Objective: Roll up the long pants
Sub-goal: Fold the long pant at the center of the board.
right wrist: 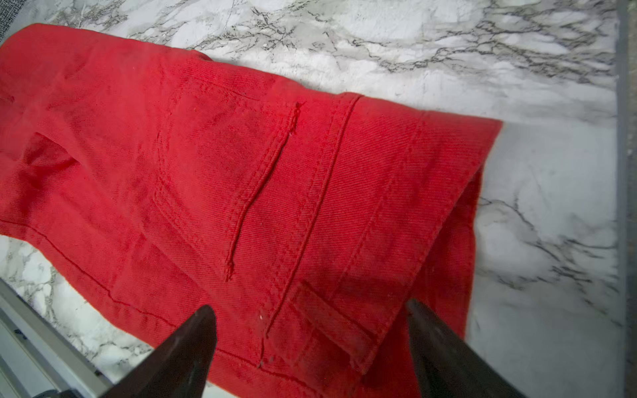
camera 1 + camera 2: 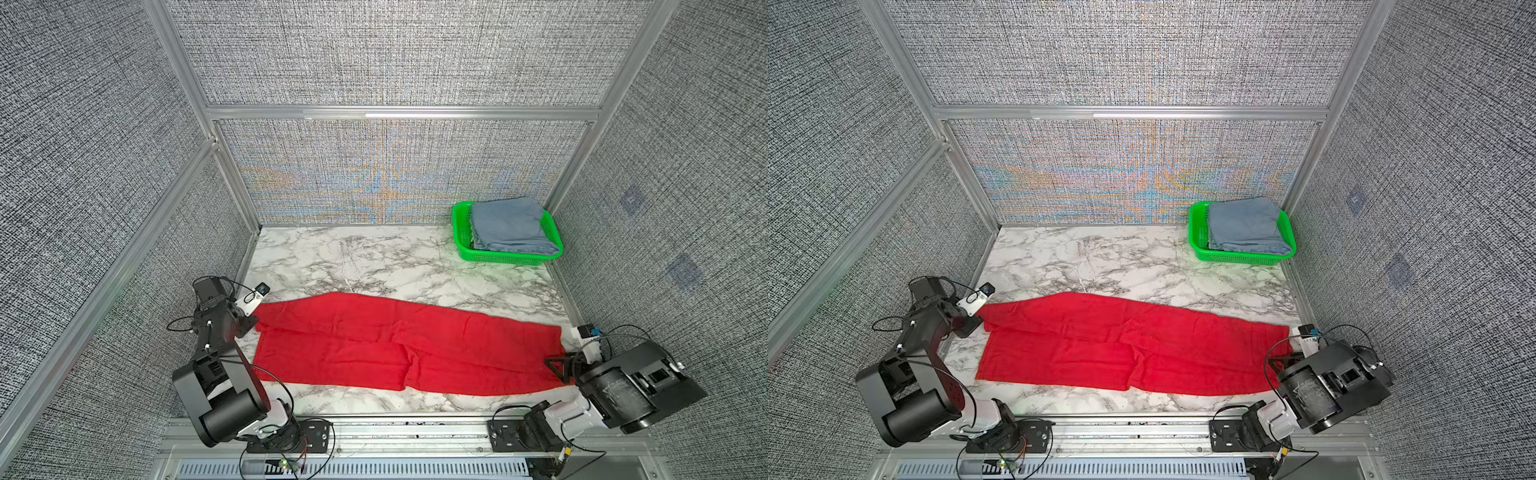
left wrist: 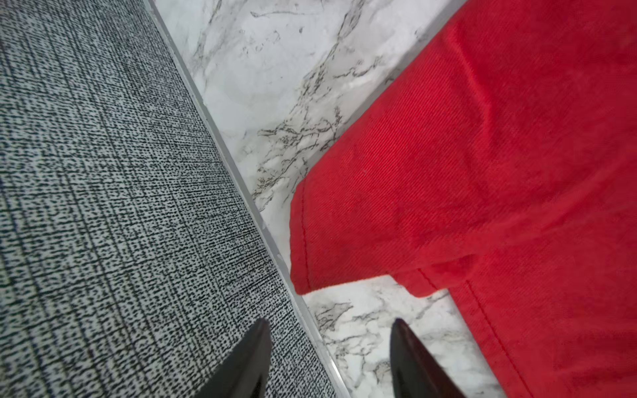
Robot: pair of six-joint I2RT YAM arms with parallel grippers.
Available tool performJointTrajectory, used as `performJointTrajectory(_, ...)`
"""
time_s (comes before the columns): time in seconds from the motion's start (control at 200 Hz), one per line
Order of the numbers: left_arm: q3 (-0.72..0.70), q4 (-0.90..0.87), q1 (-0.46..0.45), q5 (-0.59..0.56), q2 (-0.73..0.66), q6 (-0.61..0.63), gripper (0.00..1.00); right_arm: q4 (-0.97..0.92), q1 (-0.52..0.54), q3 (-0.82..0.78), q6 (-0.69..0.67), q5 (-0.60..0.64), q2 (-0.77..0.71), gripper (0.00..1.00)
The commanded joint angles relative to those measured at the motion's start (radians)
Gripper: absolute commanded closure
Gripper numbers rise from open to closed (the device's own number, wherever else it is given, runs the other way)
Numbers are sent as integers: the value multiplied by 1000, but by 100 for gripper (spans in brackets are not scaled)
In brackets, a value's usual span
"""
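Note:
The long pants (image 2: 395,345) (image 2: 1121,345) lie flat and spread lengthwise across the marble table (image 2: 374,257), bright red, leg cuffs to the left and waistband to the right. My left gripper (image 2: 249,326) (image 3: 331,322) is at the cuff end by the left wall. Its jaws stand apart over bare marble with nothing between them, and the cuffs (image 3: 310,241) lie just ahead of the tips. My right gripper (image 2: 559,368) (image 1: 310,306) hovers open over the waistband (image 1: 396,206), its fingers on either side of a belt loop (image 1: 331,320) and not gripping it.
A green basket (image 2: 461,232) (image 2: 1196,232) holding a folded blue-grey garment (image 2: 509,224) stands at the back right corner. Grey fabric walls with metal frames close the table on three sides. The left wall (image 3: 103,206) is right beside the left gripper.

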Motion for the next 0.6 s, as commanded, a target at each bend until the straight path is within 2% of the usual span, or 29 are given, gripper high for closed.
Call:
performJointTrajectory(0.0,29,32,2,-7,17,18,50,-3,1,-5,9,-7,-4,11)
performJointTrajectory(0.155,65,21,2,-13,56,22,55,2,0,-7,14,6,-14,11)
performJointTrajectory(0.595,68,-30,2,-3,90,82,58,16,0,-9,37,7,-18,11)
